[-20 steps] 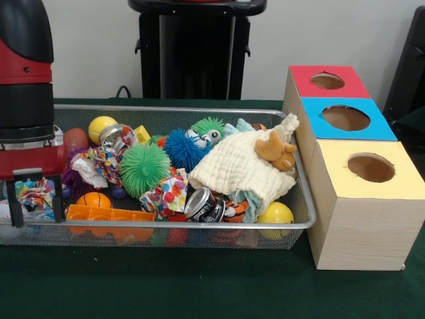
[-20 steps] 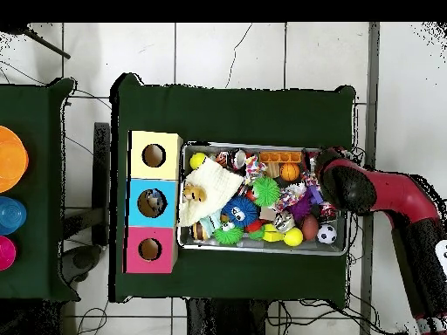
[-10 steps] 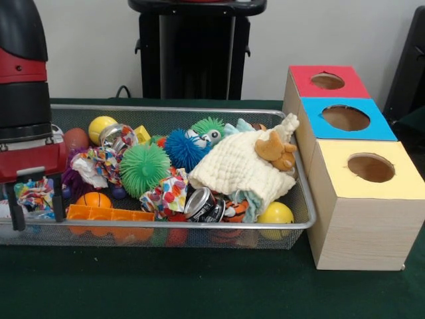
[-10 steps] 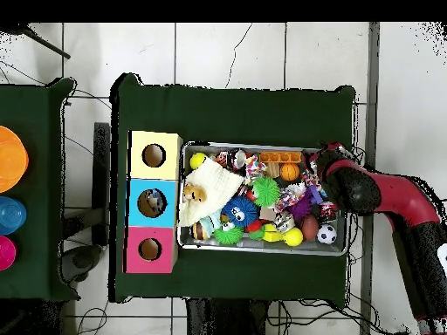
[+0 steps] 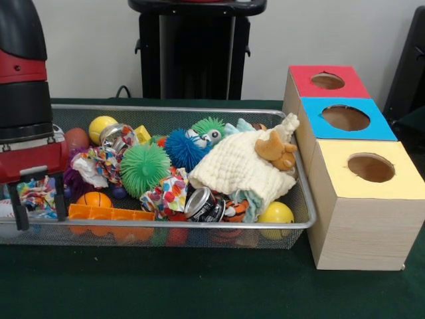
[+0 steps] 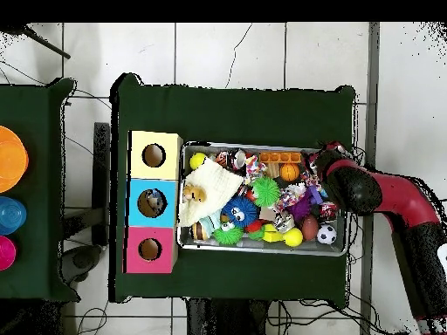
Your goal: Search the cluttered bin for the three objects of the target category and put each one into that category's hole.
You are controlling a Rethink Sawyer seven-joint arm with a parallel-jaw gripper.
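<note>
A wire mesh bin (image 5: 302, 199) is full of mixed toys. My gripper (image 5: 40, 207) hangs open at the bin's left end, its black fingers (image 5: 60, 199) either side of a crumpled multicoloured cloth (image 5: 38, 193); I cannot tell whether they touch it. Nearby lie a small basketball (image 5: 93, 199) and an orange block (image 5: 109, 214). Three boxes with round holes stand to the right: red (image 5: 329, 81), blue (image 5: 346, 118), yellow (image 5: 370, 167). In the overhead view the gripper (image 6: 317, 163) is over the bin's (image 6: 262, 248) right end.
The bin also holds a green spiky ball (image 5: 144, 169), a blue spiky ball (image 5: 182, 149), a cream cloth (image 5: 236, 166) with a brown plush (image 5: 275, 149) on it, crushed cans (image 5: 202, 205), and yellow balls (image 5: 101, 126). A black stand (image 5: 192, 53) rises behind.
The gripper has shifted slightly to the right over the bin's left end and stays open. Nothing in the bin has moved.
</note>
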